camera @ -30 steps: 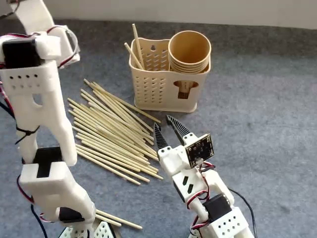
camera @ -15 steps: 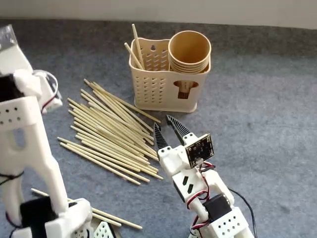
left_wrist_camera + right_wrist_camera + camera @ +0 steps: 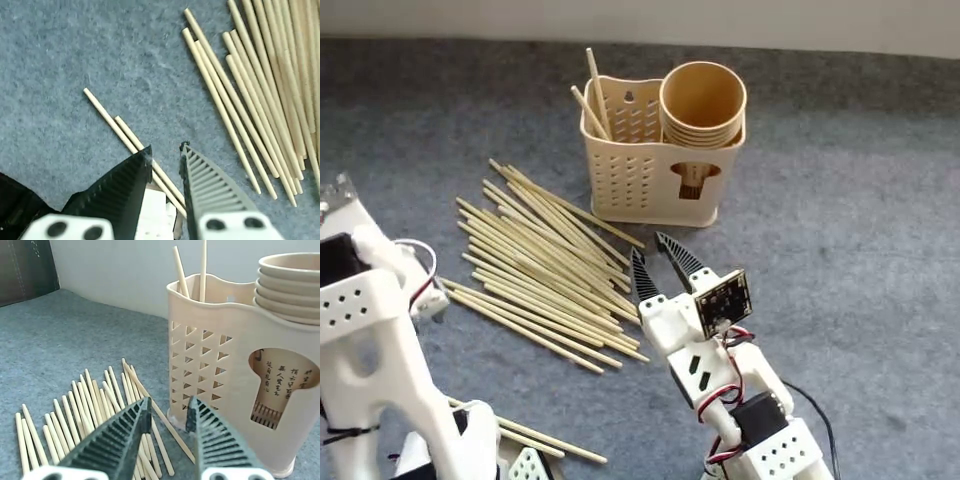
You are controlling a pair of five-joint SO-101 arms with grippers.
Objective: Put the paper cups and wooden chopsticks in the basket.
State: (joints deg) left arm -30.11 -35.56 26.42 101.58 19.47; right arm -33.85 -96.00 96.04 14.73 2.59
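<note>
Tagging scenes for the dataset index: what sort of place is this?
Probably a tabletop robot test bench, not a kitchen: grey felt-like mat over the surface, the right arm with bare wires and circuit board, staged props of loose chopsticks beside a basket holding paper cups.

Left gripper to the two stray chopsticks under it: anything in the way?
Nothing visible. The left gripper hangs open directly over the two stray chopsticks, which run under its jaws on the grey mat. The main pile lies apart from them.

White arms [image 3: 370,360], black ribbed hands [image 3: 165,149] [image 3: 167,414]
</note>
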